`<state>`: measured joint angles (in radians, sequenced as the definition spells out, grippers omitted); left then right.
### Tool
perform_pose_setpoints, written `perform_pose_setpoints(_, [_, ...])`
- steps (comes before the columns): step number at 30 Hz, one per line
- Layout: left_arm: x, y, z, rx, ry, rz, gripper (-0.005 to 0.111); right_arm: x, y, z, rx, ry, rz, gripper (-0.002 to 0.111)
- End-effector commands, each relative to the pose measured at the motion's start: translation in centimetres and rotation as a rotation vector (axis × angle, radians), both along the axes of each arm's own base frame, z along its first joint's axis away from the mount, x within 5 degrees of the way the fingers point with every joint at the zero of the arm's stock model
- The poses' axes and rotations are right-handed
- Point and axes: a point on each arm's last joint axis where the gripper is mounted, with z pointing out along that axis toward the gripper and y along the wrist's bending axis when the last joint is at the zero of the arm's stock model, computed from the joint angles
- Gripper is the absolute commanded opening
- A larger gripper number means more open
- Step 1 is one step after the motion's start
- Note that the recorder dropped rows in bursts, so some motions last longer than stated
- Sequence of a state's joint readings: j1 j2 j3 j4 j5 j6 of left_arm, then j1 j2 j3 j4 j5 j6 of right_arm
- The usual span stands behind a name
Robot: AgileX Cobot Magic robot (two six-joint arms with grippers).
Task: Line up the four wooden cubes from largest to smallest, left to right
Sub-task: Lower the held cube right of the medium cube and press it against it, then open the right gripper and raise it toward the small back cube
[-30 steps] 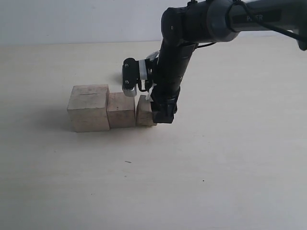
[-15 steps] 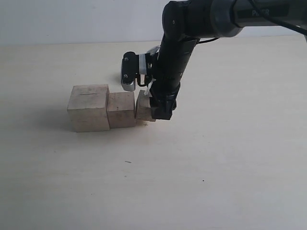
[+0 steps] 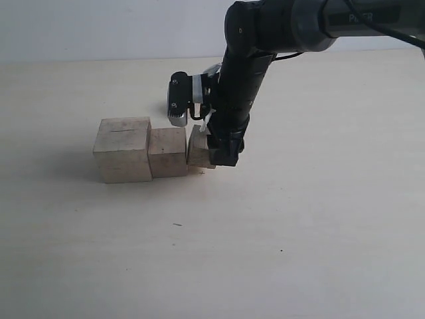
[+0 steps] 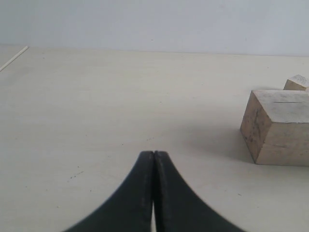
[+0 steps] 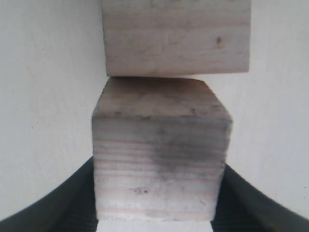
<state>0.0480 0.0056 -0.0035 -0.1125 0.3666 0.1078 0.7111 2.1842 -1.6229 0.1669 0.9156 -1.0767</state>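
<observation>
Much bare table (image 3: 199,252) found nearest the exterior camera, free across the whole front and out to the right. Next back, counted three of the wooden cubes in a row running left to right: largest cube (image 3: 123,149) at the left end with a thin slit on top, second cube (image 3: 167,152) flush against its right face, third cube (image 3: 198,150) at the right end. Took the row itself as the only long axis.

Saw the right gripper (image 3: 214,156) reaching straight down, fingers (image 5: 53,208) clamped on two opposite sides of the third cube. Found that cube tipped a little, top leaning away from the second cube, thin shadow beneath. Could not tell whether touching the table or its neighbour.

Farther back, found more free table up to the pale backdrop (image 3: 99,26).

From the left wrist view, saw the left gripper (image 4: 153,193) well above the table, fingers pressed together on nothing, apart from the largest cube.
</observation>
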Motion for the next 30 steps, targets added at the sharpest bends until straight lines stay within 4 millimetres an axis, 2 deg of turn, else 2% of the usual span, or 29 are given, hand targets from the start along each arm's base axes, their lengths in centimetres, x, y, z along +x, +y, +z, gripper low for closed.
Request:
perform_pose_setpoints(1, [0.0,0.01,0.02,-0.007,-0.014,0.002,0.0,0.1,0.05,0.32,0.017,-0.011,-0.013,0.0])
perform_pose_setpoints(5, [0.0,0.01,0.02,-0.007,-0.014,0.002,0.0,0.06,0.02,0.31,0.013,-0.006,-0.012,0.0])
perform_pose_setpoints(7, [0.0,0.01,0.02,-0.007,-0.014,0.002,0.0,-0.02,-0.03,0.29,0.007,0.001,-0.009,0.004])
perform_pose_setpoints(11, [0.0,0.01,0.02,-0.007,-0.014,0.002,0.0,-0.05,-0.05,0.28,0.005,0.005,-0.008,0.02])
perform_pose_setpoints(14, [0.0,0.01,0.02,-0.007,-0.014,0.002,0.0,-0.05,-0.05,0.28,0.005,0.005,-0.008,0.042])
perform_pose_setpoints(16, [0.0,0.01,0.02,-0.007,-0.014,0.002,0.0,-0.03,-0.04,0.29,0.006,0.003,-0.008,0.05])
perform_pose_setpoints(24, [0.0,0.01,0.02,-0.007,-0.014,0.002,0.0,0.02,0.12,0.33,0.028,0.009,-0.057,0.059])
perform_pose_setpoints(30, [0.0,0.01,0.02,-0.007,-0.014,0.002,0.0,0.0,0.07,0.31,0.022,0.013,-0.068,0.06])
